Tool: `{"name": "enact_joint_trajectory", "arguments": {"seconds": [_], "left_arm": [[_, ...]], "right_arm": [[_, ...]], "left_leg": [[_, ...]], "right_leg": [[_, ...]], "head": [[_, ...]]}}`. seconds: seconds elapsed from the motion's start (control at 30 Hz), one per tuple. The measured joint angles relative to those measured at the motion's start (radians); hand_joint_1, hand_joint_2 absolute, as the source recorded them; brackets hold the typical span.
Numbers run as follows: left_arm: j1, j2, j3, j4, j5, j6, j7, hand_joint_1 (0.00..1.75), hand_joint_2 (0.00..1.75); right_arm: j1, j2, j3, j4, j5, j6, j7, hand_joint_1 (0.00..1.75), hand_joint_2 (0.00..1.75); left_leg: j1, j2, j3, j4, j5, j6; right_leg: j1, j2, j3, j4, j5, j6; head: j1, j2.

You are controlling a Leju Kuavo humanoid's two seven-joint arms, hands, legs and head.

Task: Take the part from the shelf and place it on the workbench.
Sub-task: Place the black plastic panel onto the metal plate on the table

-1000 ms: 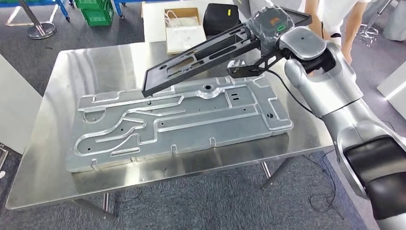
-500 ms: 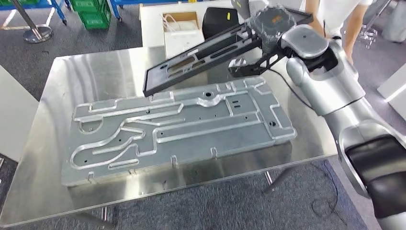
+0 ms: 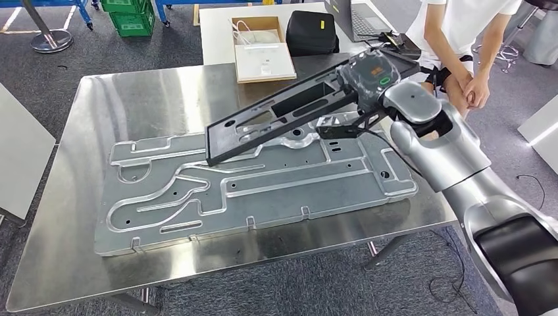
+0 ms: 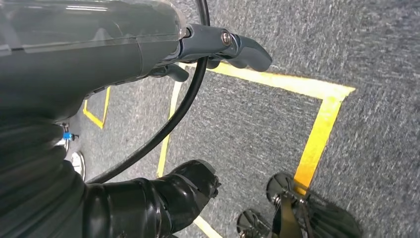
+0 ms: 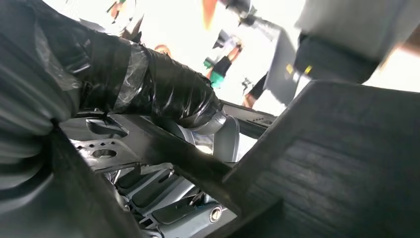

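Observation:
A long black frame-like part (image 3: 283,112) slants above the steel workbench (image 3: 131,85). My right hand (image 3: 368,76) grips its raised far end. Its low end hangs just over a large silver machined plate (image 3: 263,178) that lies on the bench; whether it touches the plate I cannot tell. In the right wrist view the black part (image 5: 317,163) fills the near side, with my tape-wrapped thumb (image 5: 163,94) laid across it and my grey fingers beneath. My left hand (image 4: 218,47) hangs over grey carpet and holds nothing, its thumb sticking out.
A person (image 3: 460,39) sits at the bench's far right corner, hands clasped. Behind the bench is a white table with a cardboard box (image 3: 263,49), a black bag (image 3: 312,31) and a laptop (image 3: 368,20). Green crates (image 3: 128,16) stand far left. A white panel (image 3: 20,158) flanks the bench's left side.
The whole view has shifted, so the camera moved. Against the plate, my right hand has brought the black part lower and nearer, its low end now close over the plate's middle.

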Motion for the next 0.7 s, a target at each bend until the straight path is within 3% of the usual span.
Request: {"name": "enact_joint_trajectory", "arguments": {"seconds": [0.17, 0.43, 0.57, 0.7], "left_arm": [[0.0, 0.003, -0.001, 0.0, -0.005, -0.002, -0.005, 0.0, 1.75], [0.0, 0.02, -0.001, -0.001, -0.002, 0.016, -0.011, 0.0, 1.75], [0.0, 0.043, -0.001, -0.003, -0.007, -0.004, -0.011, 0.0, 1.75], [0.004, 0.068, -0.009, -0.004, -0.027, -0.008, -0.012, 0.0, 1.75]], "right_arm": [[0.113, 0.007, -0.033, 0.002, 0.027, -0.044, -0.016, 1.75, 1.75], [0.27, 0.046, -0.13, 0.021, 0.071, -0.114, -0.057, 1.75, 1.75], [0.285, 0.065, -0.15, 0.065, 0.079, -0.144, -0.093, 0.0, 0.0], [0.307, 0.068, -0.17, 0.076, 0.072, -0.156, -0.114, 0.0, 0.0]], "left_leg": [[0.0, 0.0, 0.0, 0.001, 0.0, 0.0], [0.001, 0.0, 0.0, -0.001, 0.0, 0.0], [0.001, 0.001, -0.001, -0.001, 0.0, 0.0], [0.002, 0.001, 0.0, -0.001, 0.0, 0.0]], "right_leg": [[-0.001, 0.0, 0.0, 0.0, 0.0, 0.016], [0.001, 0.0, -0.002, 0.002, -0.002, 0.018], [0.001, 0.0, -0.004, 0.004, -0.003, 0.017], [0.002, 0.0, -0.004, 0.004, -0.004, 0.016]], "head": [[0.0, 0.0], [0.0, 0.0], [0.0, 0.0], [0.0, 0.0]]}}
